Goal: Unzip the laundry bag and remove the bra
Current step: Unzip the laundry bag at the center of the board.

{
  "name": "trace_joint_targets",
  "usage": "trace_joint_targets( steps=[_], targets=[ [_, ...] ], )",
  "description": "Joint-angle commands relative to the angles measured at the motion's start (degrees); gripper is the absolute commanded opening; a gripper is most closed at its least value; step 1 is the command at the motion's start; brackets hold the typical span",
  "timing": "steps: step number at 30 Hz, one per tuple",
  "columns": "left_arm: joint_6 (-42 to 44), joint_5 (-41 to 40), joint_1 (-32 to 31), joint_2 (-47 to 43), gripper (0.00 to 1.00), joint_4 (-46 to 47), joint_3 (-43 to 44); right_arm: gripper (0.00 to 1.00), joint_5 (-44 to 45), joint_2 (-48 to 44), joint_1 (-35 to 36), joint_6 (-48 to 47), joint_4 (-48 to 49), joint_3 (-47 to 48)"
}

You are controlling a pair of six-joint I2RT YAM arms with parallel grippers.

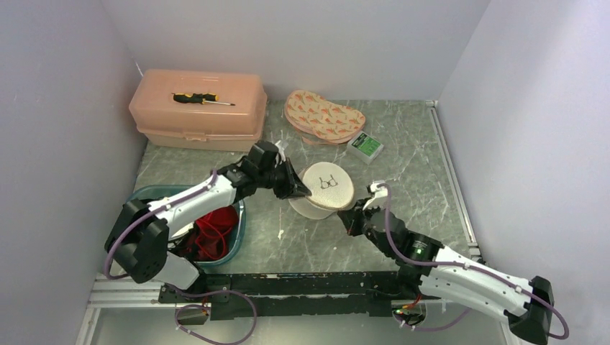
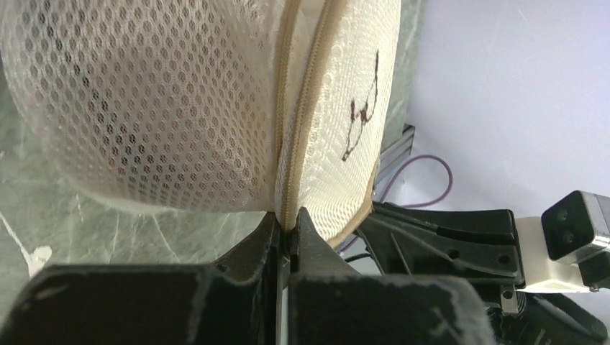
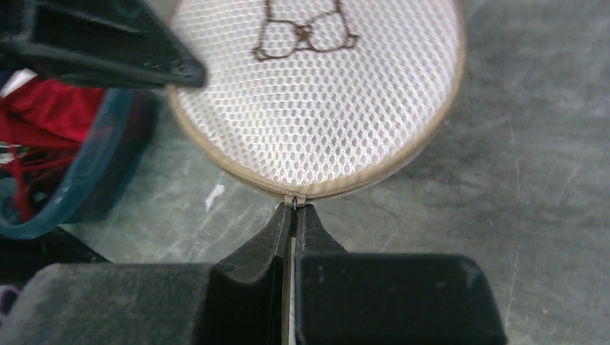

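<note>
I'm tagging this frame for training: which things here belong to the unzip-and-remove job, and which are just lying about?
Job: laundry bag, zipper pull, bra in the bag, left fingers, right fingers.
Lying about: pink box, screwdriver, patterned fabric item, small green box, red fabric in teal basin.

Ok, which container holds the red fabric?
The teal tub at the near left; the pink box at the back is shut, a screwdriver on its lid.
</note>
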Motion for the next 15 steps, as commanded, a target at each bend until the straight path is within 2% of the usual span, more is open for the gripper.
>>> trace_joint_targets(
  steps=[1, 3, 8, 11, 13, 15],
  targets=[
    [13.44, 11.14, 3.30, 2.74, 0.03, -3.49, 9.09, 0.00, -7.65, -6.15, -0.15, -11.05, 5.85, 1.14],
    [16.60, 15.18, 3.86, 4.12, 0.03, -3.21, 12.52, 0.00, -12.06, -5.22, -0.12, -14.44, 4.31, 4.90],
    [23.66, 25.67, 4.13, 10.95, 0.15, -5.80, 21.42, 0.00, -20.00, 0.96, 0.44, -16.84, 3.55, 9.70],
    [22.85, 28.43, 4.29, 14.07, 0.19, -1.55, 18.93, 0.00, -20.52, 3.28, 0.65, -15.57, 6.22, 7.95],
    [20.93, 29.19, 4.82, 14.93, 0.27, 4.04, 14.77, 0.00, -20.19, 4.74, 0.68, -14.39, 8.14, 6.41],
    [18.24, 28.76, 5.93, 15.29, 0.46, 8.98, 10.35, 0.00, -20.08, 6.33, 0.61, -13.47, 9.59, 4.67]
  ],
)
